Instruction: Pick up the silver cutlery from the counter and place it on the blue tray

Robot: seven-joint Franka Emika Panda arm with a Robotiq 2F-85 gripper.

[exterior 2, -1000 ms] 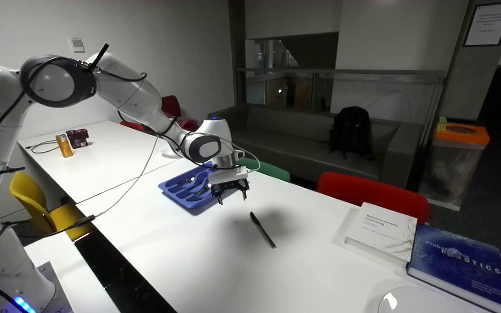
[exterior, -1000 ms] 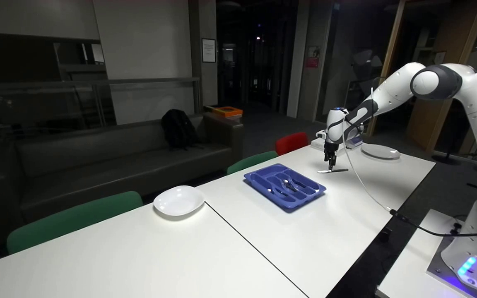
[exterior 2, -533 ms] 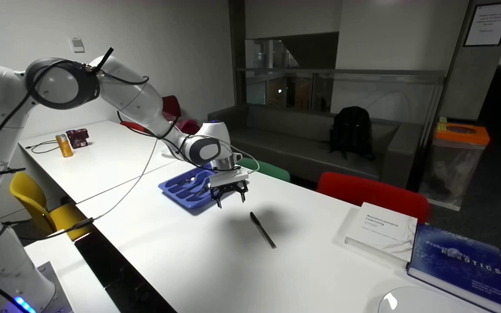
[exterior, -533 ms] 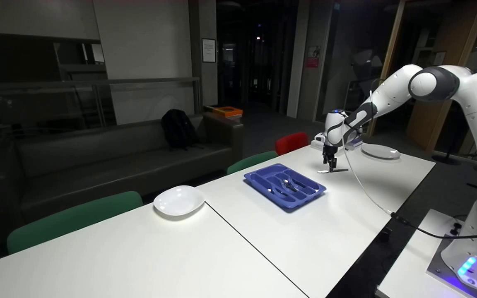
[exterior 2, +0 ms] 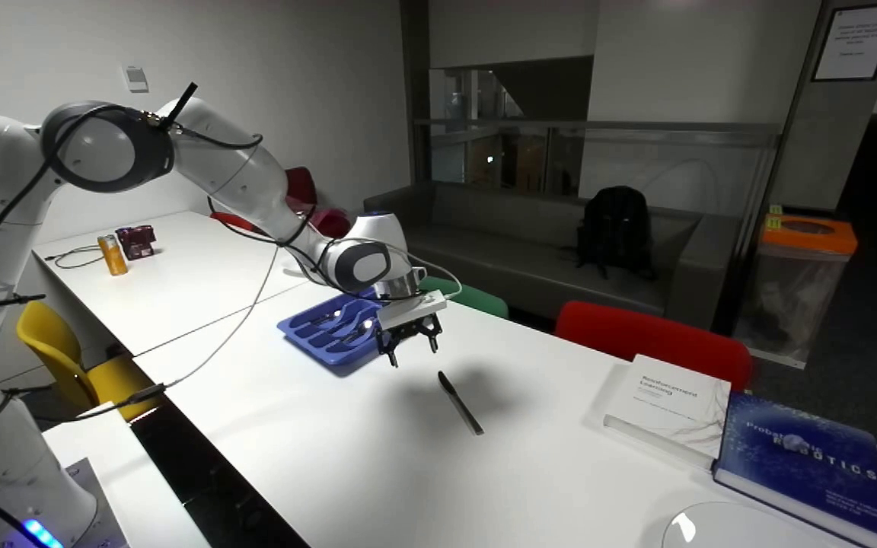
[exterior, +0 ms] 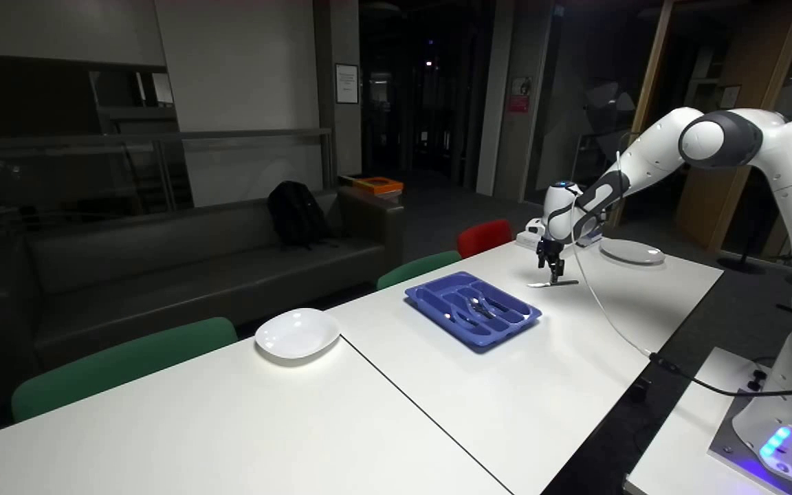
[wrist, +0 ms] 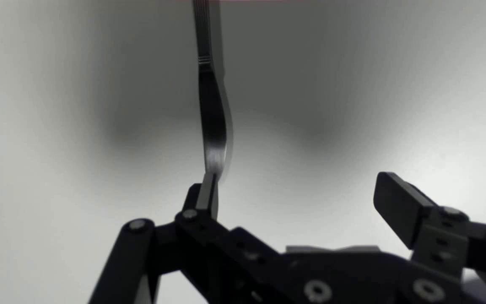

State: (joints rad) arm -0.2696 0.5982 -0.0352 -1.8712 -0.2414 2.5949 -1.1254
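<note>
Silver knife (wrist: 212, 109) flat on counter (exterior 2: 530, 472)

The wrist view's top edge crops the table knife (wrist: 212, 114), and a finger (wrist: 207, 191) of the gripper (wrist: 296, 180) covers its blade tip. In an exterior view the bottom edge crops a white plate (exterior 2: 743, 529), and the arm (exterior 2: 237, 166) and gripper hide part of the blue tray (exterior 2: 307, 347). Its cutlery (exterior: 482, 309) is too small to identify.
</note>
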